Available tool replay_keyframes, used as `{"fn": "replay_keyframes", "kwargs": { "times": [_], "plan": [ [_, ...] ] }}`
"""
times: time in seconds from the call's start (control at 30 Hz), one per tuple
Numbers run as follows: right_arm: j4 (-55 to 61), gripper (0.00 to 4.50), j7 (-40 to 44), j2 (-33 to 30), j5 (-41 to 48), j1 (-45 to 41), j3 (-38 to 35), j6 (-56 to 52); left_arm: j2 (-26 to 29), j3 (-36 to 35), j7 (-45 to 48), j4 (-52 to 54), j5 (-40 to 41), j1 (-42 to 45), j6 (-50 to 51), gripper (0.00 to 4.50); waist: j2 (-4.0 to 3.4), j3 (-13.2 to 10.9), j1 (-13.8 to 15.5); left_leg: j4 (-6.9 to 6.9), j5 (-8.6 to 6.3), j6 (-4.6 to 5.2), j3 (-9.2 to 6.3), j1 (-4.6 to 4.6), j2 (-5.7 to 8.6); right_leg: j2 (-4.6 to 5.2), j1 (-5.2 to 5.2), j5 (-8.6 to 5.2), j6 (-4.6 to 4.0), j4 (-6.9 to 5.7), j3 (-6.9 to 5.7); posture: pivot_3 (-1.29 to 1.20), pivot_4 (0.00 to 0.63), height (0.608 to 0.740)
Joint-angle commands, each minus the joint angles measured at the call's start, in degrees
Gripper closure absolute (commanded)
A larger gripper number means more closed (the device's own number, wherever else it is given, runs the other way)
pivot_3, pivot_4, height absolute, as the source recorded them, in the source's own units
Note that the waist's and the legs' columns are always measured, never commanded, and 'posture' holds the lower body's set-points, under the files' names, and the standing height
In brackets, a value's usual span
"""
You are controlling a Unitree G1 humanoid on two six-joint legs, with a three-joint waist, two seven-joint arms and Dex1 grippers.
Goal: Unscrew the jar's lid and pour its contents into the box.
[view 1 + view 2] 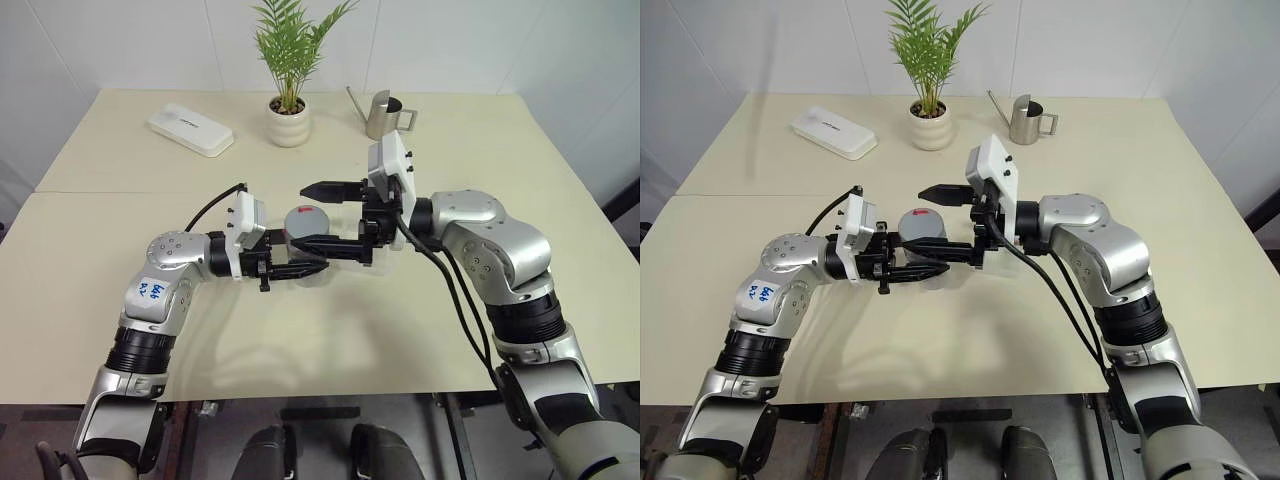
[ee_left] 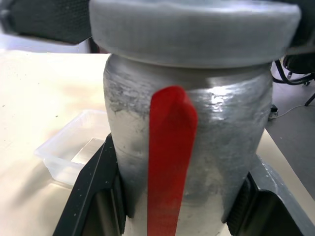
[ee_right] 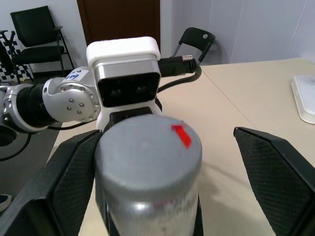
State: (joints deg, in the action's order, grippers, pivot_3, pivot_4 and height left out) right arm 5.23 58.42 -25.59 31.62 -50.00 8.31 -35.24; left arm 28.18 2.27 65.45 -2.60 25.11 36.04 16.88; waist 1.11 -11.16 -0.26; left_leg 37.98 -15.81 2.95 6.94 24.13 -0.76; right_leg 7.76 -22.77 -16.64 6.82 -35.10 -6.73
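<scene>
Jar (image 1: 303, 232) stands gripped near the middle of the cream surface (image 1: 120, 150), between the two arms. From the head camera its flat grey lid (image 1: 306, 219) with a small red mark is seen from above; the left wrist camera shows instead the rough, silvery, slightly bulging body with a broad vertical red stripe, the thick lid overhanging it, and beside it on the surface the low-walled clear plastic box (image 2: 74, 155), its inside not readable. The right wrist camera looks at the lid's matte top (image 3: 147, 147).

Left end effector (image 1: 300, 268) is closed on the jar's body, its black fingers (image 2: 93, 191) pressed against both sides. Right end effector (image 1: 325, 215) is spread wide, one textured black finger (image 3: 275, 172) on each side of the lid; contact cannot be told.

At the far edge lie a flat white oblong case (image 1: 190, 129), a potted palm (image 1: 289, 100) in a ribbed white pot, and a steel watering can (image 1: 383, 113).
</scene>
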Motion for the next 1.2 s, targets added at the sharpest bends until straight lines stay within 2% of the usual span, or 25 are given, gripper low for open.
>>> {"fn": "replay_keyframes", "kwargs": {
  "times": [0.03,0.47,0.73,0.97,1.2],
  "plan": [
    [0.8,0.01,0.5,-2.0,0.4,1.0,-3.7,1.5,0.8,-0.3,0.8,1.9,0.5,0.6,-0.7,2.53,0.00,0.0,0.0,0.00,0.00,0.00,0.00,0.00,0.00,0.00,0.00,0.00,0.00,0.00,0.00,0.00,0.150,0.740],
    [2.0,0.01,2.9,-4.4,2.1,2.8,-5.0,0.5,1.5,-0.3,1.1,2.3,0.6,-0.2,-0.8,2.53,0.00,0.0,0.0,0.00,0.00,0.00,0.00,0.00,0.00,0.00,0.00,0.00,0.00,0.01,0.00,0.00,0.150,0.740],
    [3.4,0.01,7.7,-6.9,6.0,3.3,-5.4,-1.4,2.1,-0.6,1.4,2.1,0.3,-0.4,-0.8,2.53,0.00,0.0,0.1,0.01,0.00,0.00,0.00,-0.01,-0.01,0.00,0.01,0.00,0.00,0.01,0.00,0.00,0.150,0.740],
    [-1.2,0.01,5.6,-2.6,3.6,-1.1,-4.4,1.0,1.7,-0.1,1.2,1.4,-0.1,0.1,-1.3,2.53,0.00,0.0,-0.2,0.03,0.00,0.00,0.01,-0.03,-0.02,0.00,0.00,0.00,0.00,-0.04,0.03,0.00,0.150,0.740],
    [-1.4,0.01,3.9,1.2,0.7,-1.8,-1.1,1.2,1.6,0.1,1.3,1.1,-0.1,0.3,-1.3,2.53,0.00,0.0,0.1,0.03,0.00,-0.01,0.00,0.00,-0.03,-0.01,0.00,0.00,0.00,-0.01,0.01,0.00,0.150,0.740]
  ]
}}
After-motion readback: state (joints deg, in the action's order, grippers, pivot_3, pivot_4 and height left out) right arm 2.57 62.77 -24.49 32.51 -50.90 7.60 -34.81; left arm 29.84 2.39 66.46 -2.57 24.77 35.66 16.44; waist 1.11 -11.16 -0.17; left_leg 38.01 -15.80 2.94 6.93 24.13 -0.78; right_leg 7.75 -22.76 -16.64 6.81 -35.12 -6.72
